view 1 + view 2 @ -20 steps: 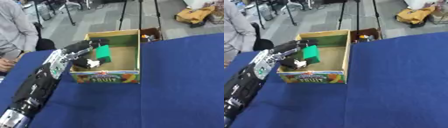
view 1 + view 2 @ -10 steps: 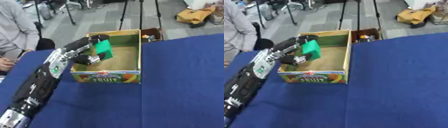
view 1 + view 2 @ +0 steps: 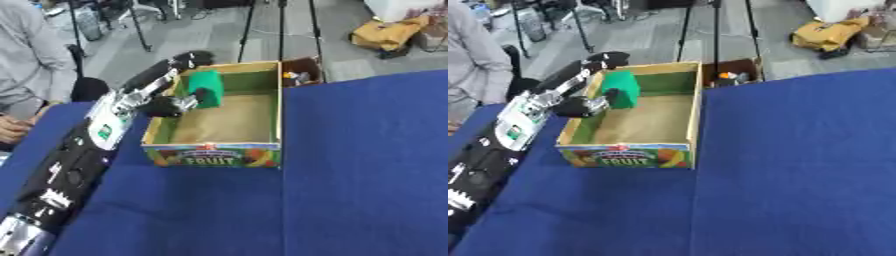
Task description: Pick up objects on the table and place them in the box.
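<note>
Green block (image 3: 206,88) sits pinched in my left hand (image 3: 164,95), held over the interior of the box (image 3: 223,151), up in its far-left corner, toward eleven o'clock from the box's middle. It is clear of the brown floor of the box, and its top edge rises about level with the far wall. My thumb comes at it from below and left, and my fingers (image 3: 186,61) reach along the left wall's rim to the block's upper side, so the hand is closed around the block.

The box is an open cardboard tray with green inner walls and a printed front panel reading "FRUIT" with pictures of fruit. Apart from the block held over it, I see only the bare brown floor inside. It rests on the blue table (image 3: 359,170), left of centre.

My left arm (image 3: 77,161) stretches from seven o'clock up to the box, black with silver joints and a small green mark on the forearm.

Just beyond the box at one o'clock, a smaller brown carton (image 3: 298,75) holds something small with orange on it that I cannot make out. My right hand shows in neither view.
</note>
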{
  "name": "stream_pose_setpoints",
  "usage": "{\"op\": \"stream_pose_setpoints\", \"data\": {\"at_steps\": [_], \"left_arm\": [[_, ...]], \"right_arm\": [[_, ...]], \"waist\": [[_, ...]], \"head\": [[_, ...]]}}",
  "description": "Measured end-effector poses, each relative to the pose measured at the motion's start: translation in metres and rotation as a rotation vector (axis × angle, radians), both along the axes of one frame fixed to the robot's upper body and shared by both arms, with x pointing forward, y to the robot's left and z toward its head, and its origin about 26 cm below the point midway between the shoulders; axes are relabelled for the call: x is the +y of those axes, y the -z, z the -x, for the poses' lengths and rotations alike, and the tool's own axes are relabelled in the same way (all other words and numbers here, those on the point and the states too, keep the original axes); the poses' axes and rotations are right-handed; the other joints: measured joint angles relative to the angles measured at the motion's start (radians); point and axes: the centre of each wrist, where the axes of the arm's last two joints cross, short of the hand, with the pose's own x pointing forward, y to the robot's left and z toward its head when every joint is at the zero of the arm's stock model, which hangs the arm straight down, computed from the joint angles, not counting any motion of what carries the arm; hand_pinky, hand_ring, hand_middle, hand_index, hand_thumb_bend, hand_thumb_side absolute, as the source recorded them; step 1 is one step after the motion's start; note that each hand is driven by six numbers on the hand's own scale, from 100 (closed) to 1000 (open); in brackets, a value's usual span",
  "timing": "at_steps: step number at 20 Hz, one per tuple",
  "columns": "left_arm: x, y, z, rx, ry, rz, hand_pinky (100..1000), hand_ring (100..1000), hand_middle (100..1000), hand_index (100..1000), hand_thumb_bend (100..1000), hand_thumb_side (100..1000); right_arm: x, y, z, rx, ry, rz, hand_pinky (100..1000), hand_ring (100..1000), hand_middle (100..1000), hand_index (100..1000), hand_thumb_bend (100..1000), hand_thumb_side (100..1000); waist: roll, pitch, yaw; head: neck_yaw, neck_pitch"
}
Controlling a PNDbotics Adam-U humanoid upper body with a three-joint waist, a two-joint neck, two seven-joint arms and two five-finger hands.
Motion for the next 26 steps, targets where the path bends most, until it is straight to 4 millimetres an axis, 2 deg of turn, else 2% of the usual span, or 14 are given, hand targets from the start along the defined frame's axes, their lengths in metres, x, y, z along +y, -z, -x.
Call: {"op": "stream_pose_setpoints", "data": {"at_steps": [1, 7, 21, 26], "left_arm": [[0.001, 0.001, 0.0, 0.003, -0.01, -0.008, 904, 931, 950, 1000, 100, 768], [0.005, 0.006, -0.002, -0.011, -0.056, -0.07, 909, 935, 957, 1000, 100, 803], [0.005, 0.014, -0.004, -0.043, -0.054, -0.043, 898, 917, 927, 1000, 100, 809], [0.002, 0.02, -0.001, -0.055, 0.001, 0.022, 867, 877, 879, 975, 100, 828]], "right_arm": [[0.0, -0.001, 0.0, -0.002, -0.001, 0.0, 861, 911, 526, 835, 100, 977], [0.001, -0.002, 0.0, -0.007, -0.003, 0.0, 862, 912, 524, 836, 100, 974], [0.001, -0.002, 0.0, -0.006, -0.004, -0.002, 860, 910, 528, 835, 100, 973], [0.0, 0.0, 0.0, 0.004, -0.003, -0.005, 860, 910, 530, 836, 100, 970]], "waist": [[0.0, 0.001, -0.003], [0.001, 0.015, -0.005], [0.003, 0.014, -0.001], [-0.01, -0.009, 0.026]], "head": [[0.002, -0.004], [0.005, -0.009], [0.001, -0.012], [-0.046, -0.003]]}}
